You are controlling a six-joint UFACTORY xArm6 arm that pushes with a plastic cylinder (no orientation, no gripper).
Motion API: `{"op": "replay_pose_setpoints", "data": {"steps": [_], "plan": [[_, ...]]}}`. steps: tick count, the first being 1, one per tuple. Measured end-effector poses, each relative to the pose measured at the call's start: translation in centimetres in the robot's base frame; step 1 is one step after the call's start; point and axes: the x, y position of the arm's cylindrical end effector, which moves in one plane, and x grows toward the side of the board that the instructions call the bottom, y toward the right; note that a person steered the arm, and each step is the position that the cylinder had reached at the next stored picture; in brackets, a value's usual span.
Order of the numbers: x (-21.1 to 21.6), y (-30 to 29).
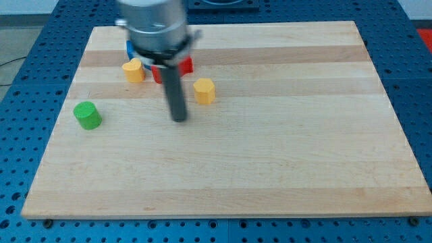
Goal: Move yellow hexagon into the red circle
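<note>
The yellow hexagon lies on the wooden board, toward the view's upper left. A red block sits just up-left of it, mostly hidden behind the rod, so its shape cannot be made out. My tip is moving fast, just above or along the board, below and to the left of the yellow hexagon, with a small gap between them. A second yellow block, shaped like a heart, lies to the left of the rod.
A blue block shows partly behind the arm's body near the board's top left. A green round block lies near the board's left edge. Blue perforated table surrounds the board.
</note>
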Motion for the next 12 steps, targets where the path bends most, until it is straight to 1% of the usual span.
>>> {"op": "replay_pose_setpoints", "data": {"steps": [1,2,3,4,5,6,7,8,9,10,11,12], "plan": [[-1.2,7.8],[-3.5,4.8],[-5.0,-4.4],[-3.7,0.0],[-5.1,2.4],[-6.6,1.1],[-6.6,1.5],[-8.5,3.0],[-7.7,-3.4],[-6.6,-8.1],[-4.8,-7.6],[-4.2,-10.1]]}}
